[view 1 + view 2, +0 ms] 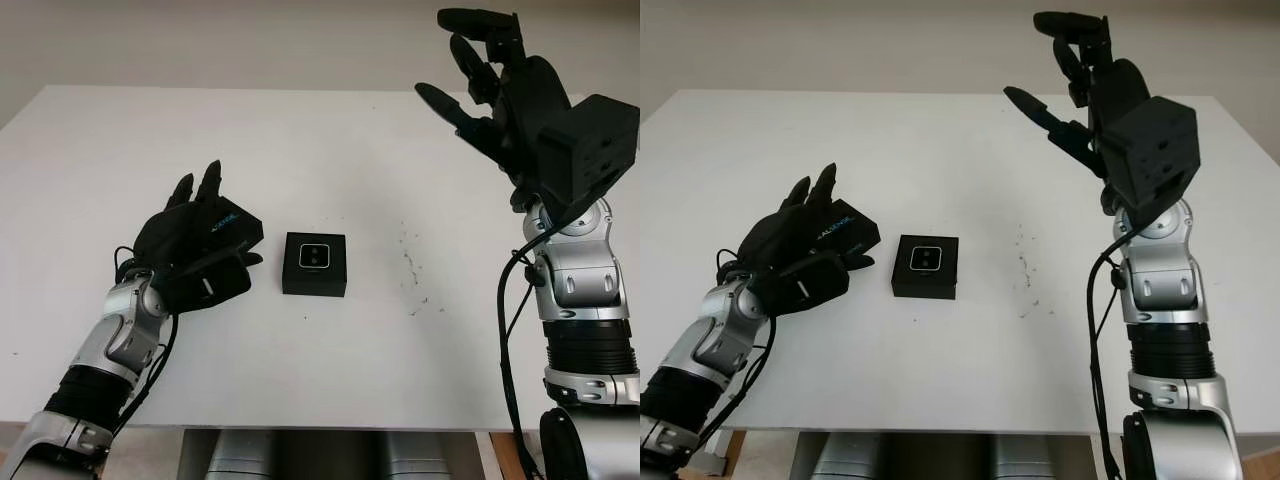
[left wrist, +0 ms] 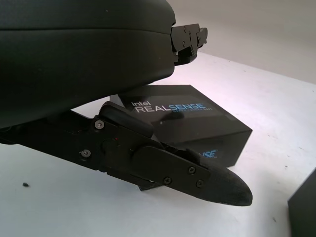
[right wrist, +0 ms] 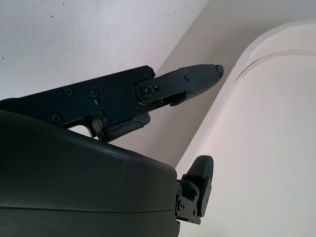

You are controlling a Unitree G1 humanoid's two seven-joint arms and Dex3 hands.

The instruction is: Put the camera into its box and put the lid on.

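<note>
A black box (image 1: 315, 264) sits open at the table's middle with the small camera (image 1: 315, 256) lying in it, lens face up. Left of it the black lid (image 1: 240, 226), printed "RealSense", lies on the table (image 1: 380, 380). My left hand (image 1: 222, 222) hovers over the lid (image 2: 190, 116), fingers reaching past its top and the thumb (image 2: 197, 177) low along its near side, with a gap showing between palm and lid. My right hand (image 1: 480, 70) is raised high at the far right, open and holding nothing.
A few dark specks (image 1: 410, 265) dot the white table to the right of the box. The table's front edge runs just before my arms, and a pale wall stands behind the far edge.
</note>
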